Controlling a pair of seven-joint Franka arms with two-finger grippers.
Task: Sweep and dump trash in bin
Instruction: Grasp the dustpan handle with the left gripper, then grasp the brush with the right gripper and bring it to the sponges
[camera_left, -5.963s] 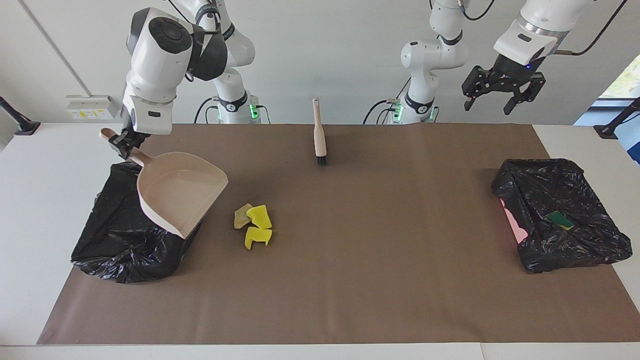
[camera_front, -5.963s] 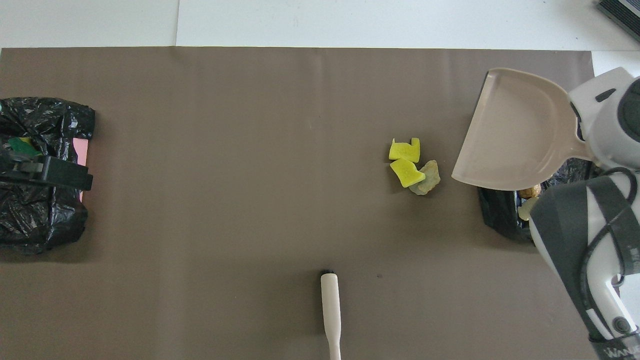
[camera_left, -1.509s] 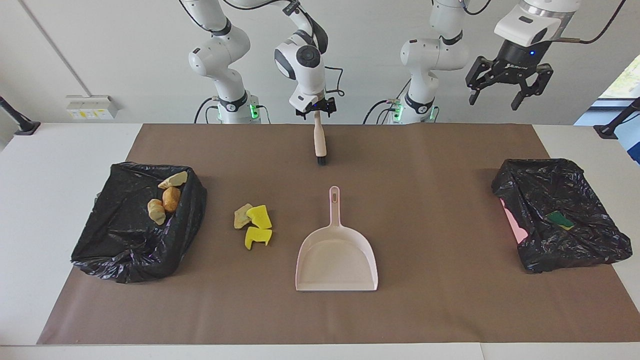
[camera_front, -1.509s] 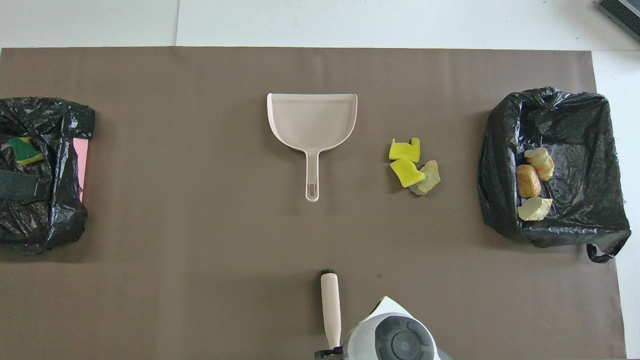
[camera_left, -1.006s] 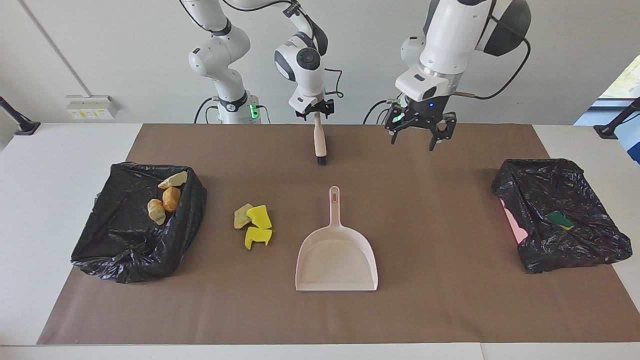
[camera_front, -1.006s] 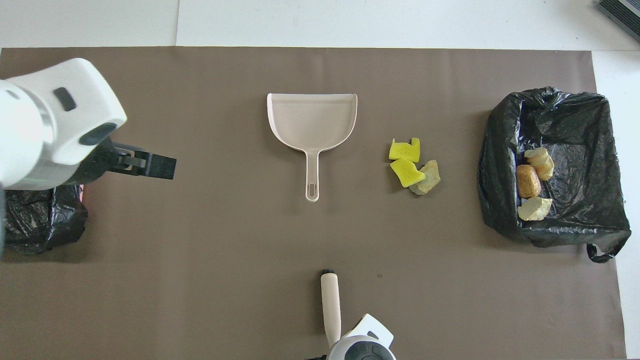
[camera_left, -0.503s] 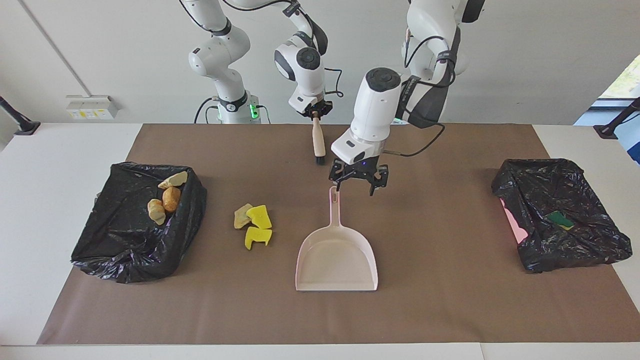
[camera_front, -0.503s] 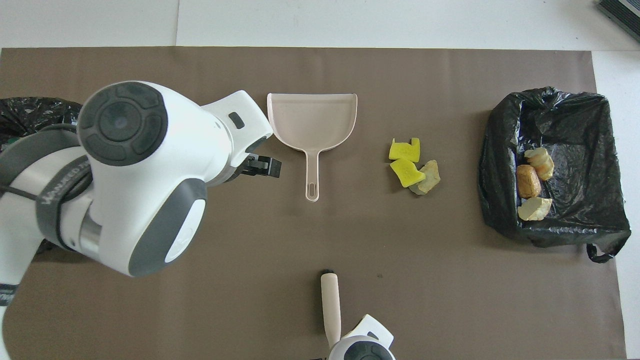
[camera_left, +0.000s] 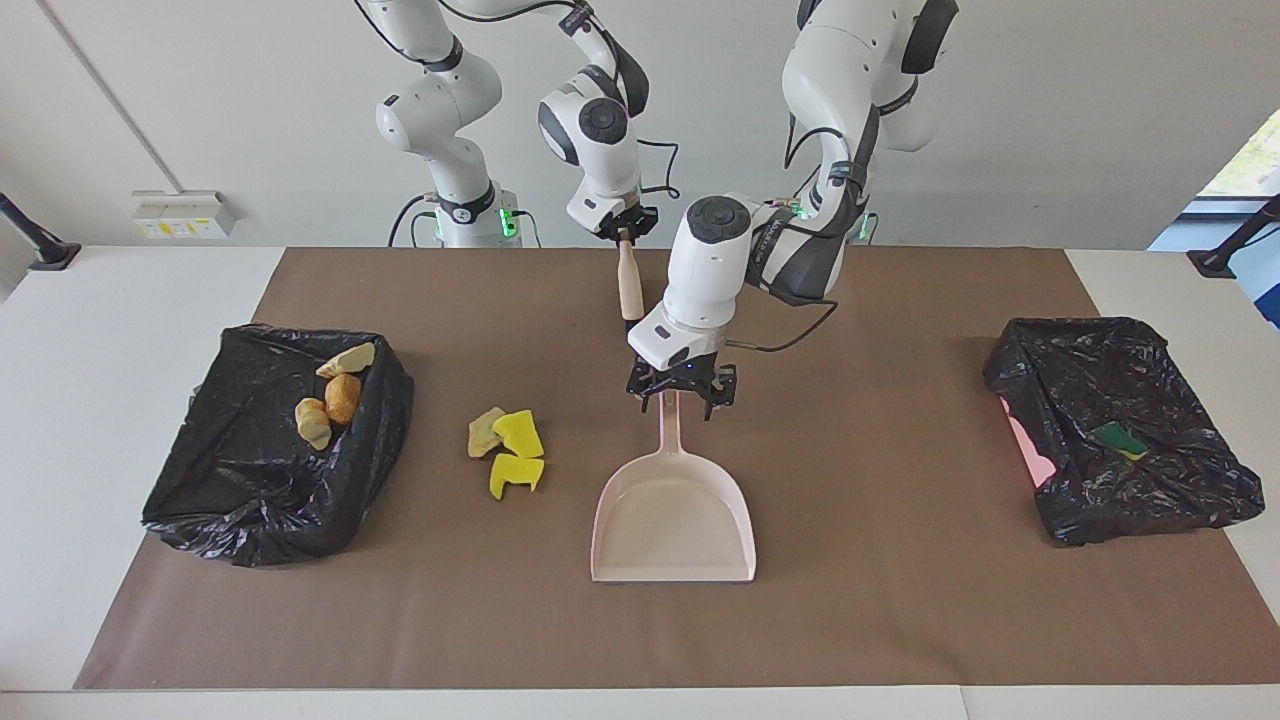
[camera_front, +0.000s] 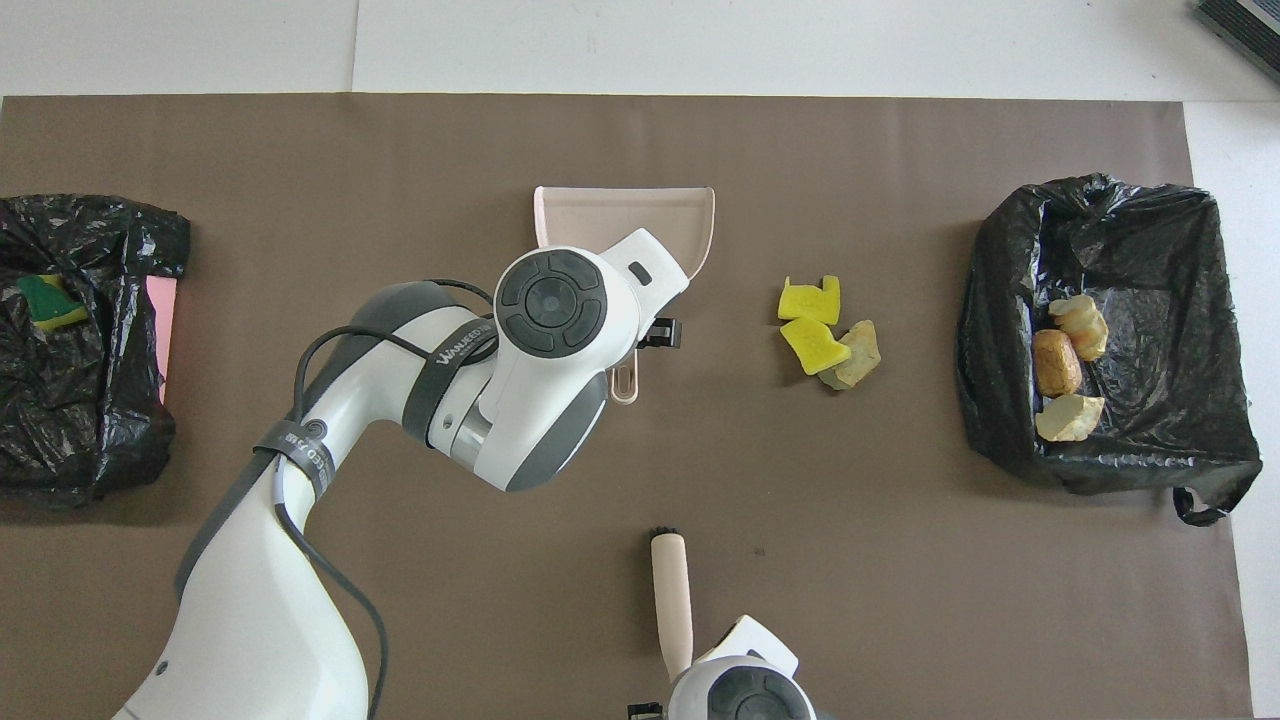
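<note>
The pink dustpan (camera_left: 672, 515) lies flat mid-table, handle toward the robots; it also shows in the overhead view (camera_front: 625, 215). My left gripper (camera_left: 680, 400) is low over the handle, open, one finger on each side of it. My right gripper (camera_left: 624, 232) is shut on the end of the brush (camera_left: 628, 285), whose bristles (camera_front: 660, 537) point away from the robots. Two yellow sponge scraps (camera_left: 510, 445) and a pale tan piece lie on the mat beside the dustpan, toward the right arm's end. Three tan bread chunks (camera_left: 330, 395) lie in the black-bagged bin (camera_left: 250, 500).
A second black-bagged bin (camera_left: 1150, 490) at the left arm's end holds a green-and-yellow sponge piece (camera_left: 1120, 440). The brown mat (camera_left: 880, 620) covers the table. In the overhead view my left arm (camera_front: 480, 380) covers the dustpan's handle.
My left arm swung from over the bin at its end of the table across to the dustpan handle and came down. My right gripper shut on the brush, which shifted slightly.
</note>
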